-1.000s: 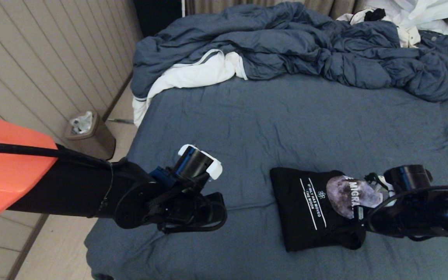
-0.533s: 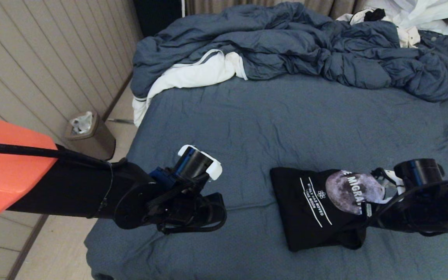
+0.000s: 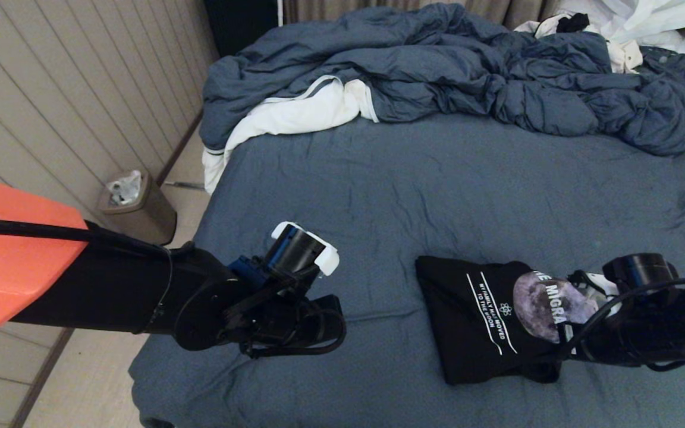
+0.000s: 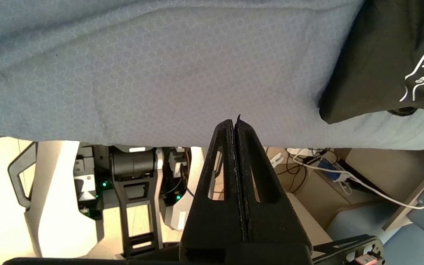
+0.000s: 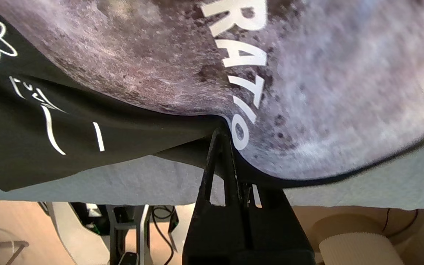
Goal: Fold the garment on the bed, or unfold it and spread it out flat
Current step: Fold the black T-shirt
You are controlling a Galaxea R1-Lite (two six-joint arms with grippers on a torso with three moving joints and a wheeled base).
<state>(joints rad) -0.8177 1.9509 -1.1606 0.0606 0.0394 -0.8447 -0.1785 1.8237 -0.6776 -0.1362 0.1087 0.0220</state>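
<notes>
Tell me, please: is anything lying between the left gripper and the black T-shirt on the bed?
Nothing visible. Only bare sheet of the bed separates the shut left gripper from the T-shirt. The right gripper is shut on the shirt's edge.

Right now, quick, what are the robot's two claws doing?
Left gripper: shut, holding nothing, over the bed edge.
Right gripper: shut on the garment, pinching its edge.

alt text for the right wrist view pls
The right gripper, shut, pinches the edge of the black T-shirt at its grey moon graphic, where white letters run across the print. Under the shirt lies the slate-blue bed sheet; past the sheet's edge, floor and part of the robot's base show.
</notes>
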